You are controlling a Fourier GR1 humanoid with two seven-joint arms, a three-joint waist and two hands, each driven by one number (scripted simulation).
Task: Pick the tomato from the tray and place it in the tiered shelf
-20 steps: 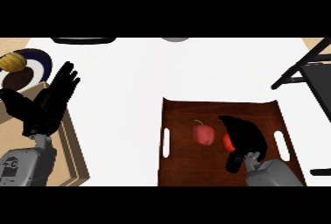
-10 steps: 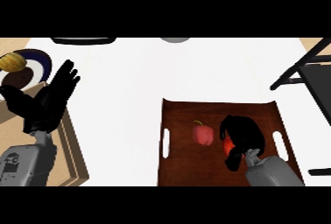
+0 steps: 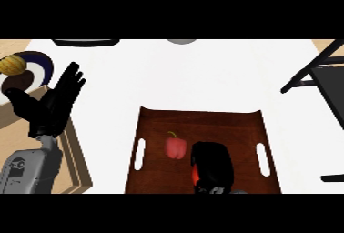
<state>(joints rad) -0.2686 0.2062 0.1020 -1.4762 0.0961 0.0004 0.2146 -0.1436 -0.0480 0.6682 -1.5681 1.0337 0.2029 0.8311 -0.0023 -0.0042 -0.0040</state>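
1. White counter (image 3: 201,73) fills most of your head view, with the brown tray (image 3: 201,120) low in the middle and the dark frame of the tiered shelf (image 3: 322,73) off at the right edge, well apart from the tray.
2. Your right hand (image 3: 212,164) sits over the tray's near half, fingers curled down around the tomato (image 3: 194,175). Only a sliver of red shows at the hand's left side, so the hold is probably a wrap, but you cannot confirm how much of the fruit is enclosed.
3. A red pepper (image 3: 176,147) lies just beside that hand on its left. If you drag rather than lift, you could knock it or sweep it along.
4. A round, smooth tomato may roll out of a partial wrap as you rise; check it comes up with the hand before you travel.
5. The path to the shelf crosses the tray's right rim and then meets the frame bars; a low carry could clip either.
6. Your left hand (image 3: 57,98) rests open at the left edge, fingers up, beside a plate (image 3: 37,68) holding a yellowish fruit (image 3: 13,65). Leave it there.
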